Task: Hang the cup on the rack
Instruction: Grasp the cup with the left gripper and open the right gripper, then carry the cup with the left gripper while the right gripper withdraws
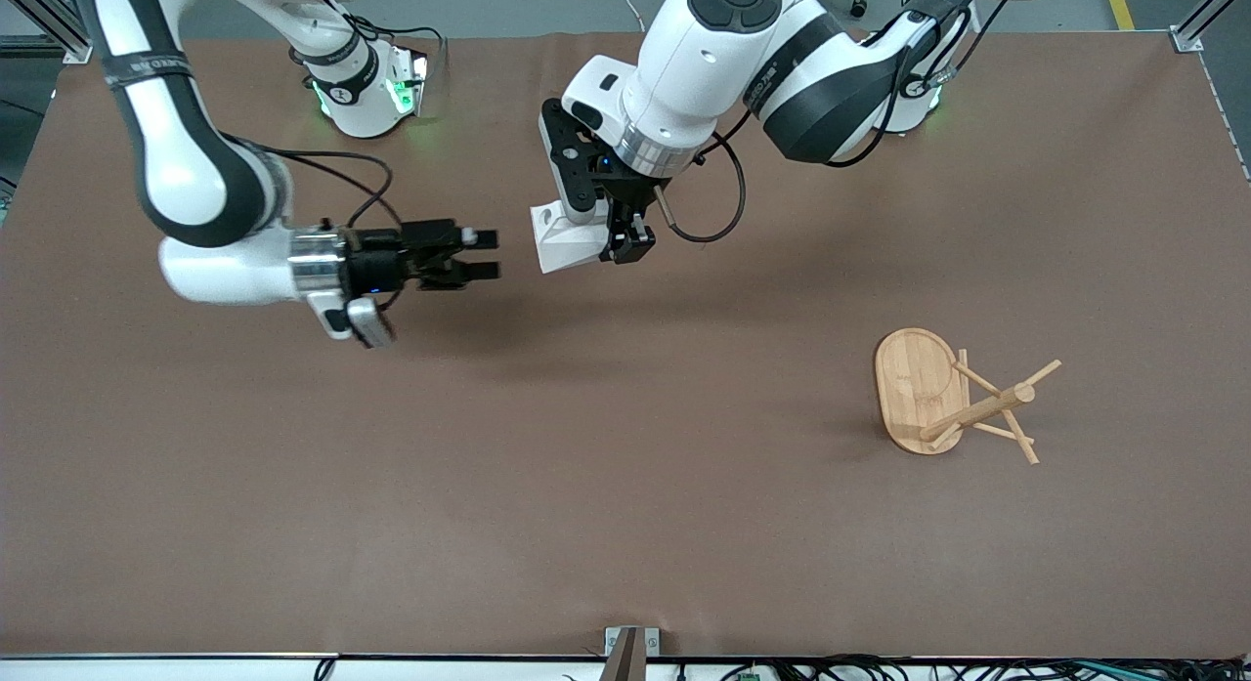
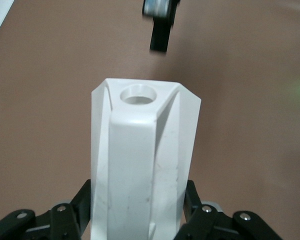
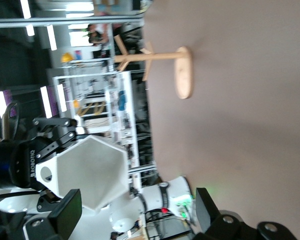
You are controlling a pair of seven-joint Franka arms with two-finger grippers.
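Bamboo peg rack (image 1: 938, 398) stands at four o'clock from the left gripper (image 1: 625, 239), clamped on a white faceted cup (image 1: 567, 239); right gripper (image 1: 484, 254) (jaws apart) hovers beside.

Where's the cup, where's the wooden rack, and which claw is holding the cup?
cup (image 1: 565, 241): front view, on its white faceted side.
rack (image 1: 914, 383): front view, on its oval base.
left end effector (image 1: 625, 243): front view, between the fingertips, shut on the cup.

I see a plain white cup (image 1: 567, 239), a light bamboo rack (image 1: 928, 393) lower right of frame, a plain brown bench (image 1: 625, 525), white arms, both hands black.
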